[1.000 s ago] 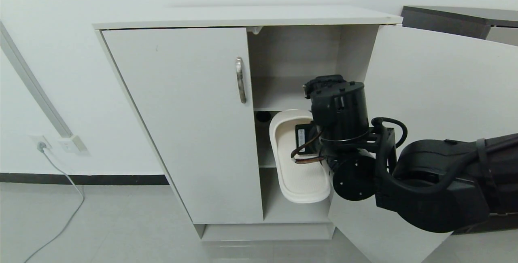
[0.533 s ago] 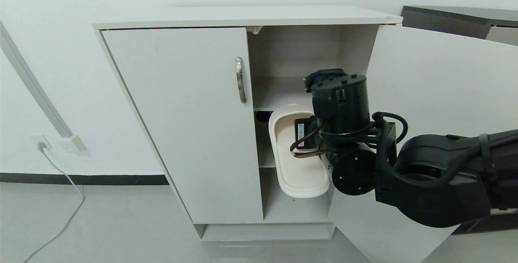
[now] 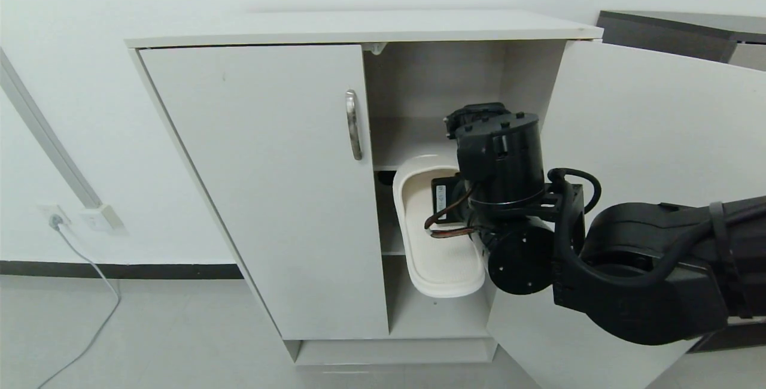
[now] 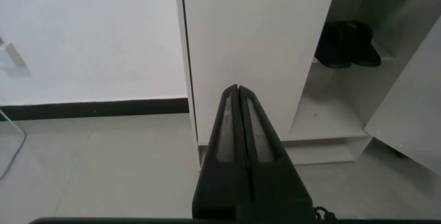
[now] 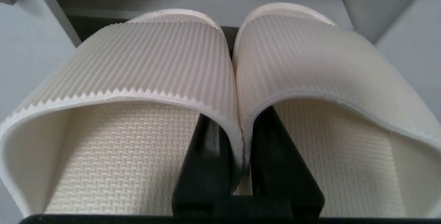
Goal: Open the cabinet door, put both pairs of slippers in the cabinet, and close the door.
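Note:
The white cabinet (image 3: 359, 24) has its left door (image 3: 269, 185) closed and its right door (image 3: 646, 137) swung open. A pair of cream slippers (image 3: 440, 239) hangs toe-up in the open half, in front of the middle shelf. My right gripper (image 5: 238, 148) is shut on the two inner strap edges of the cream slippers (image 5: 227, 79), which sit side by side. A black pair of slippers (image 4: 348, 45) rests on a lower shelf inside. My left gripper (image 4: 238, 96) is shut and empty, held low before the closed door.
A metal handle (image 3: 353, 124) runs down the closed door's inner edge. A wall socket with a cable (image 3: 54, 219) sits low on the left wall. A dark desk (image 3: 688, 27) stands behind the open door. Bare floor lies before the cabinet.
The right arm has lifted the cream slippers a little higher and deeper into the opening. The head view has shifted slightly, so the cabinet looks closer.

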{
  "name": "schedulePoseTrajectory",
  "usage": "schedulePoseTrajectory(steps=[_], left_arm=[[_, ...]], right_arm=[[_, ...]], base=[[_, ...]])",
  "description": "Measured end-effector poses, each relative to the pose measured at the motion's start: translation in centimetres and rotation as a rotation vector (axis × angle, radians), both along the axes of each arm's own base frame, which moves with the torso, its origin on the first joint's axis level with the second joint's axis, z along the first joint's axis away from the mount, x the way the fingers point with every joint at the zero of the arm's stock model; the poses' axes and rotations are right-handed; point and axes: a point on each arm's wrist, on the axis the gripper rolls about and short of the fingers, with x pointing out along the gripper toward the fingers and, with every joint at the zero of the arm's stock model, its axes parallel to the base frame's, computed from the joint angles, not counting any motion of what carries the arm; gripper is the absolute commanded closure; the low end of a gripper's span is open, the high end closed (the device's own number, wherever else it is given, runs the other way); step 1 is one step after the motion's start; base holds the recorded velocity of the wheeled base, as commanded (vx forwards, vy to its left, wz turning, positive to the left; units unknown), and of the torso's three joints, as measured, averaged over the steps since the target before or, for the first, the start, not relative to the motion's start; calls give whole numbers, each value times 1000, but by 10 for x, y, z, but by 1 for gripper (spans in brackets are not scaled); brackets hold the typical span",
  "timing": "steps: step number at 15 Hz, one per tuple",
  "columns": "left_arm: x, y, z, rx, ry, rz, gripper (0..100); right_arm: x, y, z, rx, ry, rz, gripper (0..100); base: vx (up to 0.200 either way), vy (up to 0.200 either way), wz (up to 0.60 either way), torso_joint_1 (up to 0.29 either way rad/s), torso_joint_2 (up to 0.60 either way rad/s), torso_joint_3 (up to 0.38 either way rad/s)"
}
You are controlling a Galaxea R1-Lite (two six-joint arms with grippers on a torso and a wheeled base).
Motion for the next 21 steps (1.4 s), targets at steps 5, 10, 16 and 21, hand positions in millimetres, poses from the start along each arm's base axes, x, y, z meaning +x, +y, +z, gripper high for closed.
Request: schedulePoseTrajectory(steps=[5,10,16,21], left_arm=[[0,0,0,0,0,0,100],[0,0,0,0,0,1,100],[0,0,0,0,0,1,100],[0,0,0,-1,0,1,100]], right_arm=[[1,1,-2,-4,3,-1,100],[5,3,-6,-10,8,-5,100],[22,8,-2,15,-10,-26,100],[47,15,4,15,-13,-62,100]], base=[[200,0,0,4,5,2],[40,0,0,0,1,0],[0,0,0,0,0,0],[0,0,0,0,0,0]])
